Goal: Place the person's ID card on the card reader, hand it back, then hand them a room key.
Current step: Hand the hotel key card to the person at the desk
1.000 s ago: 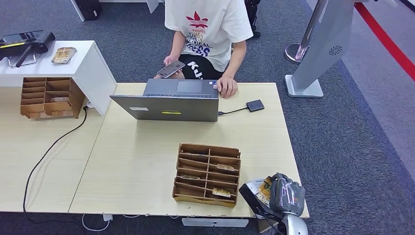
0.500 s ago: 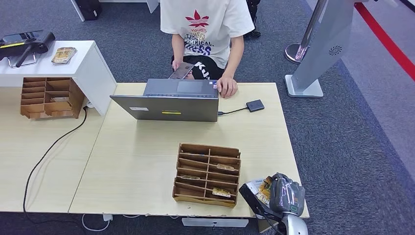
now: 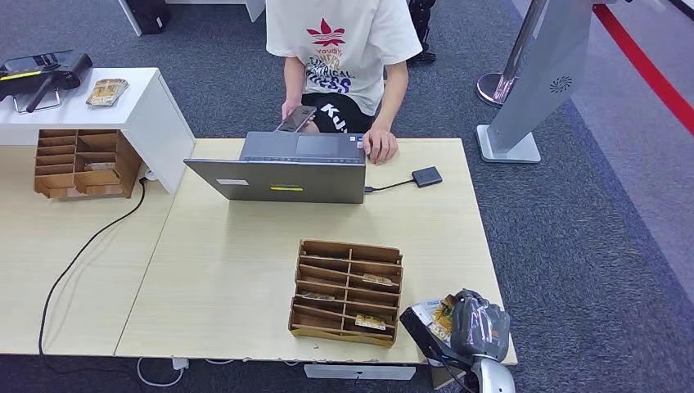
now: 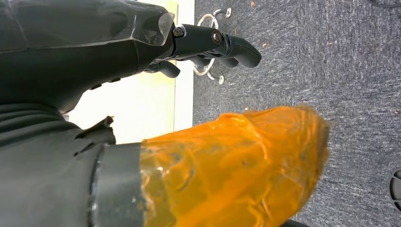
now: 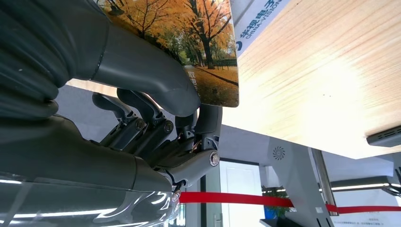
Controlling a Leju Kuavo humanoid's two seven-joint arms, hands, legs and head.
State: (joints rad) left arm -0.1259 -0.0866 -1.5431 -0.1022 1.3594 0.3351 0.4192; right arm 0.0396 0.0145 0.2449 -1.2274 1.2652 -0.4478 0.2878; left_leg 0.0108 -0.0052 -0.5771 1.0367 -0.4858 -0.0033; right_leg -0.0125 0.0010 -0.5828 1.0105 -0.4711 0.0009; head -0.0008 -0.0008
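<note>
Right hand pinches room key, long axis toward desk; left hand holds nothing.

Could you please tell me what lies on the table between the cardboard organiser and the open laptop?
In the head view, only bare light wood tabletop lies between the brown cardboard organiser and the grey open laptop.

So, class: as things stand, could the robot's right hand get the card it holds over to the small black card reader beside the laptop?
Probably yes. The right hand grips the card at the table's near edge, and bare tabletop lies between it and the card reader. The cardboard organizer sits off to the side.
</note>
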